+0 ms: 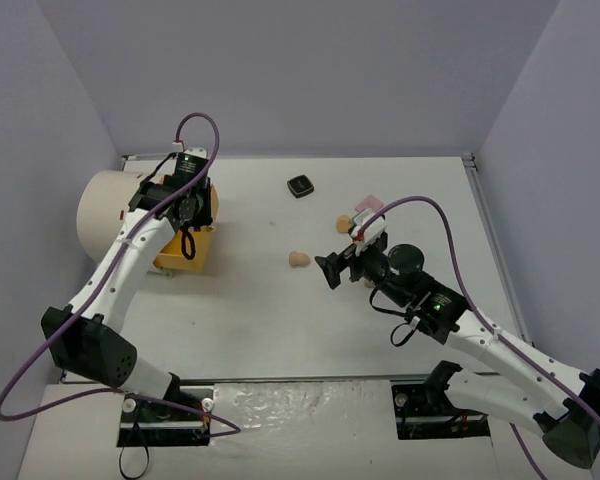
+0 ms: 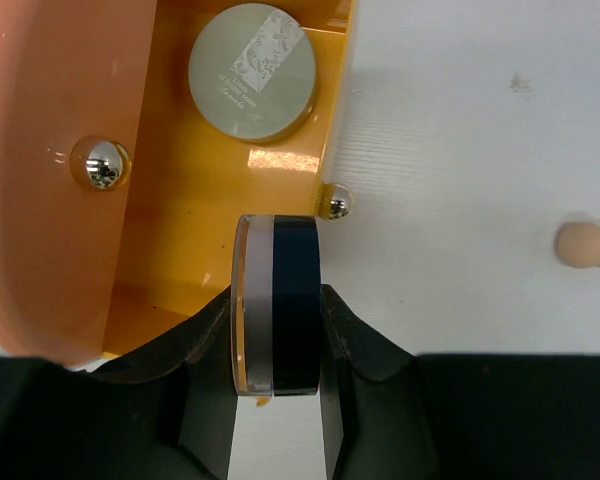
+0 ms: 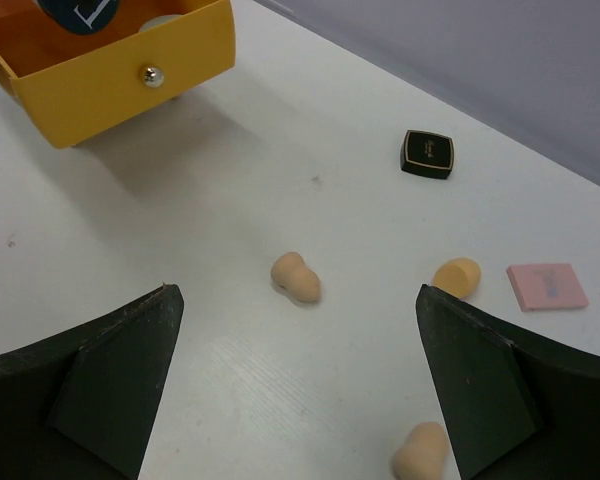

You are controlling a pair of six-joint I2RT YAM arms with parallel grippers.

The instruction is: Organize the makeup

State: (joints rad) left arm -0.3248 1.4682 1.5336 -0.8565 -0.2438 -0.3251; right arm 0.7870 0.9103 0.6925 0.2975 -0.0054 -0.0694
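**Step in hand (judged):** deposit the round compact [image 2: 280,290] in the open yellow drawer [image 2: 180,220].

**End effectors.** The left gripper [image 2: 277,345] clamps the round compact on edge, with its jaws narrow against the two flat faces. The compact hangs over the drawer, just inside the front wall beside the knob [image 2: 337,202]. The right gripper [image 3: 300,375] is spread wide and holds nothing. It hovers above the table [image 3: 230,190].

**Procedure.**
1. Carry the compact further inside the drawer, away from the front wall.
2. Lower it close to the floor before releasing. An on-edge disc is likely to roll or bounce.
3. Keep it apart from the pale green disc [image 2: 252,70].

**Containers.** The drawer projects from the large cream cylinder [image 1: 105,210]. The pale green disc lies flat in one corner of it. The rest of the visible floor is bare, though the far part is hidden.

**Outside the drawer.** Three peach sponges [image 3: 296,278], the black square compact [image 3: 427,154] and the pink square pad [image 3: 547,286] lie on the table. A dark round shape beside the right wrist is part of the arm, not another compact.
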